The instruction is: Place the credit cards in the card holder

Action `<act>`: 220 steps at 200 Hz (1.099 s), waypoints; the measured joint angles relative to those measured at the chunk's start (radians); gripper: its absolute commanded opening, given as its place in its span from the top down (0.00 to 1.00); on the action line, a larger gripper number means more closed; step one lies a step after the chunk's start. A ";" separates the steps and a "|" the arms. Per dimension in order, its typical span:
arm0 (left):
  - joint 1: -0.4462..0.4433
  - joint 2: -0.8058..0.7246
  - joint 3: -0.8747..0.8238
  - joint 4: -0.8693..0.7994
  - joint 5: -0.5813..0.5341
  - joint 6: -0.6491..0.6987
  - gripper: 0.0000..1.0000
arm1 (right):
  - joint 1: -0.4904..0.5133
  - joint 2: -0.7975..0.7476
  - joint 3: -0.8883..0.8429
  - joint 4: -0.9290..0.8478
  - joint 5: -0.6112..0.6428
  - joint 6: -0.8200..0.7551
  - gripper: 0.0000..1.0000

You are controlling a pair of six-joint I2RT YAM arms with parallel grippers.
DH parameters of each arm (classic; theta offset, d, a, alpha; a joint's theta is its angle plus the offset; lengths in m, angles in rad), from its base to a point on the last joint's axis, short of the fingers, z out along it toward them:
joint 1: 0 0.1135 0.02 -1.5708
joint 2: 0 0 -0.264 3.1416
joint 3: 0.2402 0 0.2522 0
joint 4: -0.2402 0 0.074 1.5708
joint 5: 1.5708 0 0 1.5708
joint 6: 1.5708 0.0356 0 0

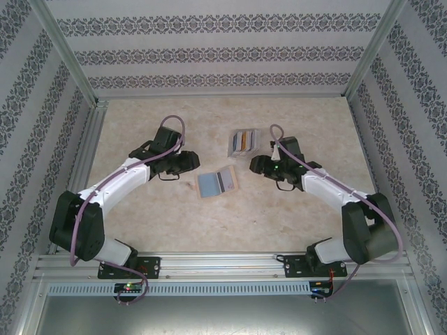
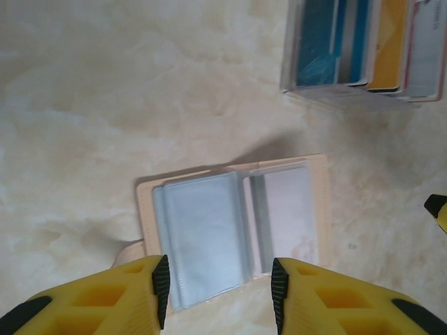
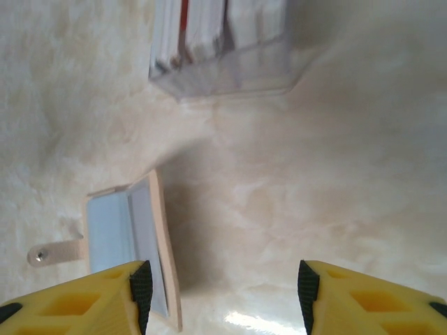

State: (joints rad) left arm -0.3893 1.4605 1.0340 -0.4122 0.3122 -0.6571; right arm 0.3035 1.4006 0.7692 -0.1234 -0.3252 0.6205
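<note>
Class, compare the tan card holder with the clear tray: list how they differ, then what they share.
The card holder is tan with grey-blue sleeves; the clear tray is see-through plastic.
The card holder lies open; the clear tray holds cards standing on edge.
The card holder lies nearer the front edge of the table; the clear tray is farther back.
Shared: both rest on the table.

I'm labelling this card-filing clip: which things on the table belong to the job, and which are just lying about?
Belong to the job:
- cards, standing in the tray
- card holder, lying open on the table

Just lying about:
- clear tray, which merely holds the cards
</note>
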 measured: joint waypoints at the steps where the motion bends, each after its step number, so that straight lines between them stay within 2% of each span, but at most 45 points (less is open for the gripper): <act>1: 0.000 0.000 0.002 0.000 0.001 0.000 0.55 | -0.005 -0.002 0.000 0.000 -0.003 0.000 0.41; 40: 0.000 0.048 0.033 0.037 0.051 -0.002 0.55 | -0.107 -0.024 0.000 -0.003 -0.060 -0.003 0.41; 97: 0.000 0.168 0.086 0.085 0.137 -0.001 0.55 | -0.111 -0.025 0.050 -0.055 -0.103 0.009 0.40; 168: 0.000 0.383 0.283 0.132 0.210 0.010 0.55 | -0.112 -0.024 0.148 -0.166 -0.008 0.010 0.40; 220: -0.001 0.484 0.349 0.172 0.235 -0.002 0.55 | -0.138 0.097 0.374 -0.235 0.003 -0.037 0.39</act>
State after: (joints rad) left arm -0.3904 1.9446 1.3830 -0.2401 0.5472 -0.6594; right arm 0.1650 1.4971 1.1431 -0.3580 -0.3218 0.5835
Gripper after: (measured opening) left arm 0.448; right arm 0.605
